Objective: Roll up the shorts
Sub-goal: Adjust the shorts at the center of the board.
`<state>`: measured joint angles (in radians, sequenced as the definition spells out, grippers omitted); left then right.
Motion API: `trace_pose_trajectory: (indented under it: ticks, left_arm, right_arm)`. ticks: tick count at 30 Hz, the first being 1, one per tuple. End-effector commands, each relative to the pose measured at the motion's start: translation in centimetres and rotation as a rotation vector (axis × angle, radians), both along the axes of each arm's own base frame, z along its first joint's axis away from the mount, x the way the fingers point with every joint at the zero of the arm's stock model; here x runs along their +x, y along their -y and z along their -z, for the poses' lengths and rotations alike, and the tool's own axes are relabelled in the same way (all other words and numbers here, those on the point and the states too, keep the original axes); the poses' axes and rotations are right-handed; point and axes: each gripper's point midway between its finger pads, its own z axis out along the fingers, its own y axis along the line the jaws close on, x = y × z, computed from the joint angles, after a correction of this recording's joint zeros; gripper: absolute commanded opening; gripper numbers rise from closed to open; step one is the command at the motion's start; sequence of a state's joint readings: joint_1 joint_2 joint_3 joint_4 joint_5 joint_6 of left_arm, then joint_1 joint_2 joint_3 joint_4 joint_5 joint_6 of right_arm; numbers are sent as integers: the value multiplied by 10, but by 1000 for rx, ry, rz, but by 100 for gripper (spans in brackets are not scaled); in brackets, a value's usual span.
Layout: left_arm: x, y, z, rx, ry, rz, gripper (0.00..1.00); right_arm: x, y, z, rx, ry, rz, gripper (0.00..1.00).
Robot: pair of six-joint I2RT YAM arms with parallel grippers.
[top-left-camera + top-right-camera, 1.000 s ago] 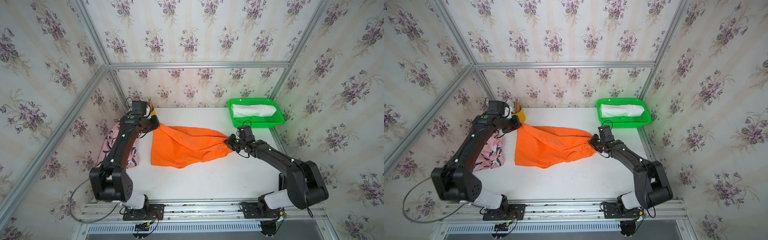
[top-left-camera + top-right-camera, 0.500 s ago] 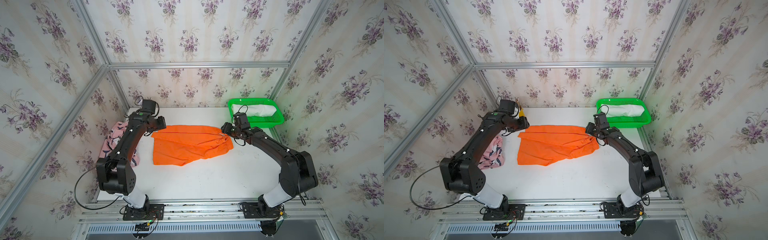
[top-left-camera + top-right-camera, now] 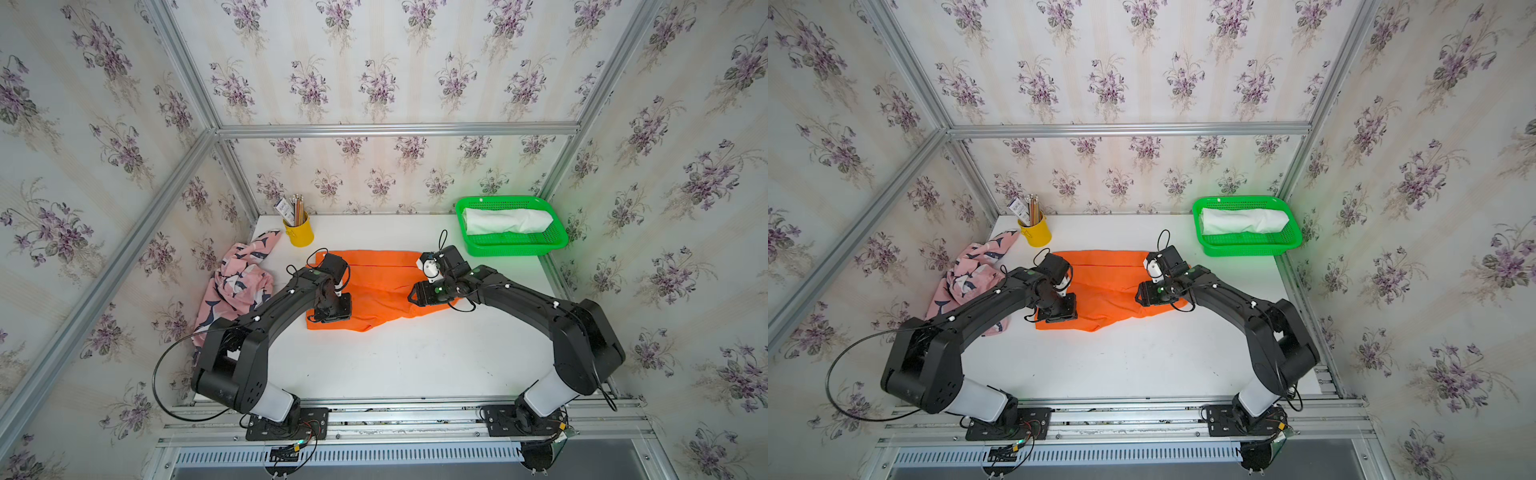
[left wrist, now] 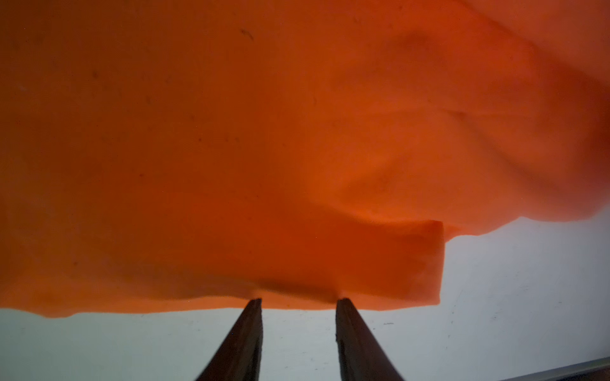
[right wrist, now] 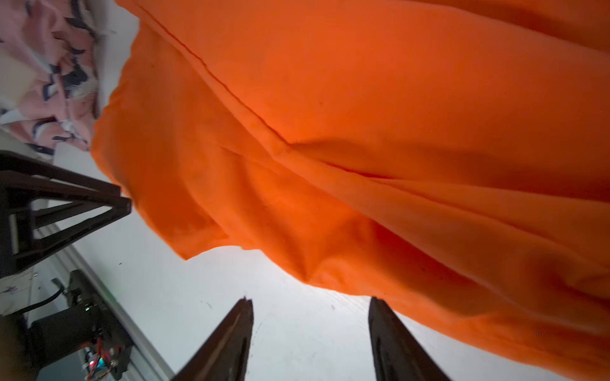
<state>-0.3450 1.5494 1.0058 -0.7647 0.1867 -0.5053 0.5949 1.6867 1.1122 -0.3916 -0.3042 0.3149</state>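
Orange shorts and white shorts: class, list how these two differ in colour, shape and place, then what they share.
The orange shorts lie spread out; the white shorts are rolled into a bundle. The orange shorts rest on the table; the white shorts sit in the green basket. Both are plain, unpatterned cloth.

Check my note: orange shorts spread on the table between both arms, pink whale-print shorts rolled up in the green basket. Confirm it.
One error: the roll in the green basket is the white shorts; the pink whale-print shorts lie crumpled beside the left arm, as both top views show. The orange shorts are right.
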Motion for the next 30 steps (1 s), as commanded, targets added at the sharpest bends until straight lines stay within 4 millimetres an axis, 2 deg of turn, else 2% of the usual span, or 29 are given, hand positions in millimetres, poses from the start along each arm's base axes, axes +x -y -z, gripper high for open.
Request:
trace_pose_trajectory:
  ticks: [1,3,5,9,10,11,14,16,20,23,26,30]
  left_arm:
    - [9,-1,12,21,8,-5,42]
    - [6,-2,26,34,-30,-1,42]
    - [-1,-4,41,54,-90,3,40]
    - [-15,-9,59,70,-142,-2,38]
    - [-18,-10,61,74,-145,-3,38]
    - [-21,-12,63,76,-147,-5,38]
    - [-25,-15,65,88,-150,-8,37]
    - [-25,-17,62,94,-141,-14,37]
    - [-19,-16,56,90,-117,-21,38]
    - [-9,-12,56,83,-109,-14,38]
    - [7,-5,56,58,-111,3,38]
    - [41,-1,55,48,-91,14,38]
  right_arm:
    - [17,-4,9,-28,33,5,61]
    - [29,-9,18,-40,26,4,60]
    - [50,-10,22,-69,45,32,58]
    - [115,-2,1,-135,194,156,57]
    - [144,19,-7,-148,238,232,57]
    - [162,24,-14,-155,277,264,56]
    - [203,36,-20,-167,325,323,55]
    - [218,41,-14,-165,304,331,54]
    - [217,53,1,-189,268,319,54]
    - [203,63,28,-193,187,294,54]
    - [179,79,50,-235,124,290,52]
    - [136,100,64,-287,73,288,52]
